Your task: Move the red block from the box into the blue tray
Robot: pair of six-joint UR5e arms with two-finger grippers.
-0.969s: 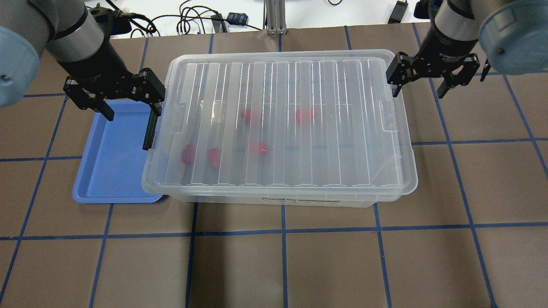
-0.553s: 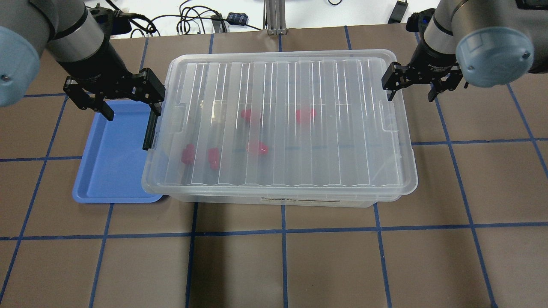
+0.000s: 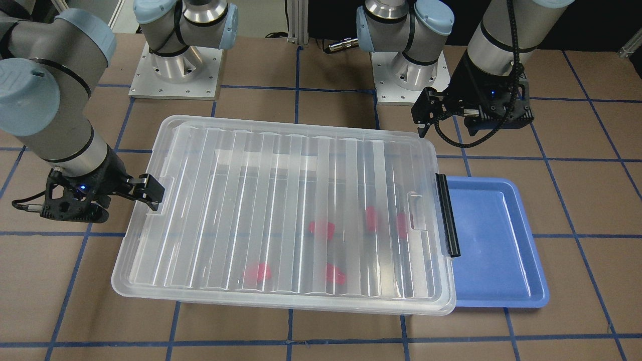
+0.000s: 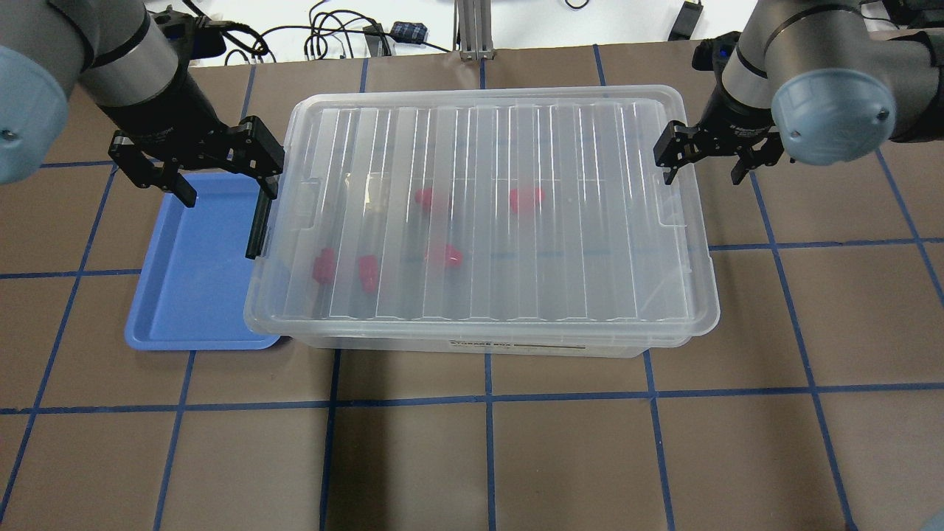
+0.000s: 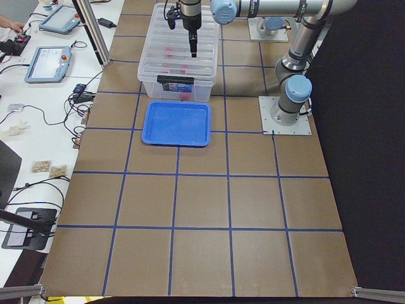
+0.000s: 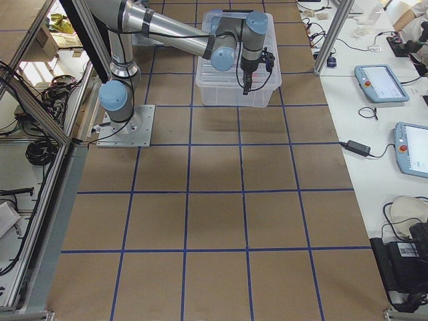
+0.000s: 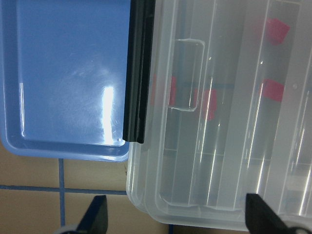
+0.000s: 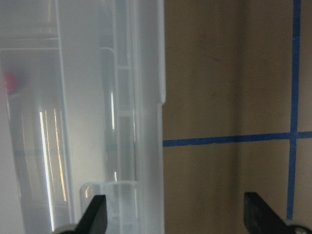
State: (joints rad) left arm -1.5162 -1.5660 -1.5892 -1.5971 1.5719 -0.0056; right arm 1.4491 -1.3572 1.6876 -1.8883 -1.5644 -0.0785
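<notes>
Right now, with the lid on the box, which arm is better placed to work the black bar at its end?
Left. The left gripper hangs open right over the black bar, beside the blue tray. The right gripper, also open, sits at the opposite end of the box.

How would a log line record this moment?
box: lid on | red blocks: five inside | blue tray: empty | left claw: open, box's tray end | right claw: open, opposite end

Five red blocks [image 4: 443,255] in lidded box [image 4: 605,258], blue tray [image 4: 193,280] alongside
</notes>
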